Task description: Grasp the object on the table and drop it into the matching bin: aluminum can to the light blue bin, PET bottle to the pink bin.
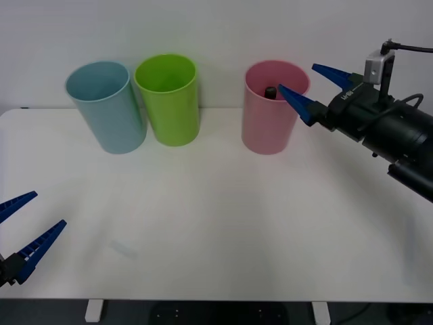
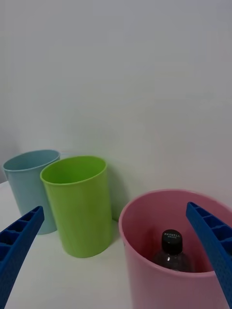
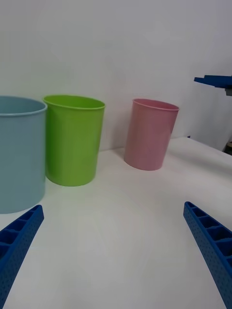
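The bottle [image 2: 171,251] was already inside the pink bin [image 1: 268,122], standing nearly upright with its black cap up, so its long axis ran along the axis of the bin. The right gripper [image 1: 318,87] hung just above and beside the bin's rim, on the side toward the robot's right, with its two blue fingers spread wide and holding nothing. In the right wrist view the bottle sat between the two fingers but lower and farther in, down in the bin (the cap was well below the rim). The relation that matters for the coming move was therefore simple: the bottle lay below and ahead of the right gripper, not in its grasp, and I judge that the drop was done and the arm had only to pull back away from the bin without knocking its rim. The left gripper [image 1: 20,233] waited well above the near left edge of the table [image 1: 216,217], also open and empty, well apart from the bins. The light blue bin [image 1: 106,105] and a green bin [image 1: 169,98] stood side by side toward the robot's left of the pink one.
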`<state>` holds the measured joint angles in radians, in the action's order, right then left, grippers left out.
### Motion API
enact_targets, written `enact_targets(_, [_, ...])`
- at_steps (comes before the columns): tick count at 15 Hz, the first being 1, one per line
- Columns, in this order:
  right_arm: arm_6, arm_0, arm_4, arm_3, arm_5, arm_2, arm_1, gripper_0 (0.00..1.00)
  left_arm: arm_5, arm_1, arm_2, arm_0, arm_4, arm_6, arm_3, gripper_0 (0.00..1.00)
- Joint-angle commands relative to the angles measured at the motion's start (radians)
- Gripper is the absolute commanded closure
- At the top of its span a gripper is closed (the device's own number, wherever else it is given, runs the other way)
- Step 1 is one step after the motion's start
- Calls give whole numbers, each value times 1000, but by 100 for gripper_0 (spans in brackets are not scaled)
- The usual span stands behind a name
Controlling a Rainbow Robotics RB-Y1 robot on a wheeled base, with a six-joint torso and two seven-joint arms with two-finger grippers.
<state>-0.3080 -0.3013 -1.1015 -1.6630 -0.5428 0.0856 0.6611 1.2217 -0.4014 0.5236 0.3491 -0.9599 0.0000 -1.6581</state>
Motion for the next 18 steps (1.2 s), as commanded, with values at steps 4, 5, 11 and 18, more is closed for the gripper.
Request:
enact_targets(4, [159, 175, 60, -98, -60, -73, -1, 0, 0, 0, 0, 0, 0, 0, 0, 0])
enact_targets(5, [204, 200, 69, -100, -69, -81, -1, 0, 0, 0, 0, 0, 0, 0, 0, 0])
enact_targets(11, [389, 341, 135, -100, -140, -165, -32, 0, 0, 0, 0, 0, 0, 0, 0, 0])
enact_targets(18, [385, 476, 134, -100, -347, -314, -97, 0, 0, 0, 0, 0, 0, 0, 0, 0])
